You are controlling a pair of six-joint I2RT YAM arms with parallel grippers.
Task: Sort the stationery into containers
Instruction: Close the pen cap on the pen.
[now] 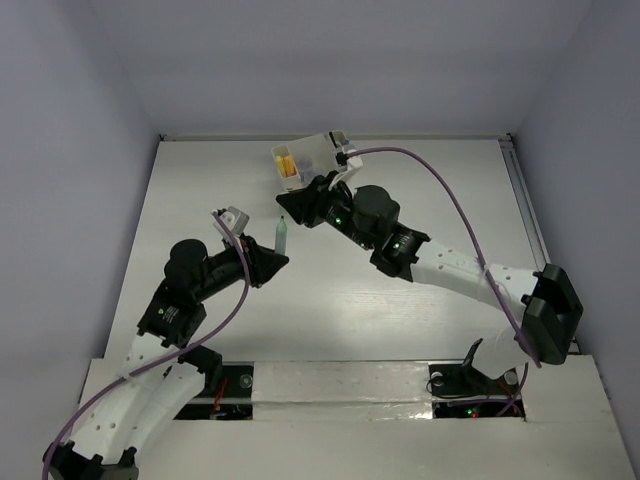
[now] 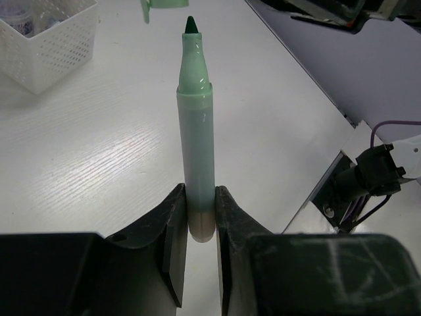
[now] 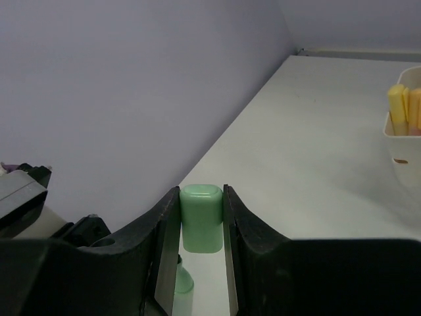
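The left claw (image 2: 200,201) grips the light green marker (image 2: 196,131) by its butt over the middle of the tabletop (image 1: 330,310), and the right claw (image 3: 200,197) pinches its cap (image 3: 200,220) close by; capping seems the step in hand, needing tip-to-cap alignment before the organizer (image 1: 318,148) at the far edge.

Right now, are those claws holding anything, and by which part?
The left claw grips the light green marker by its rear end, tip exposed. The right claw pinches a light green cap across its sides.

A white table (image 1: 330,305) stands enclosed by plain pale lavender walls (image 1: 350,60).
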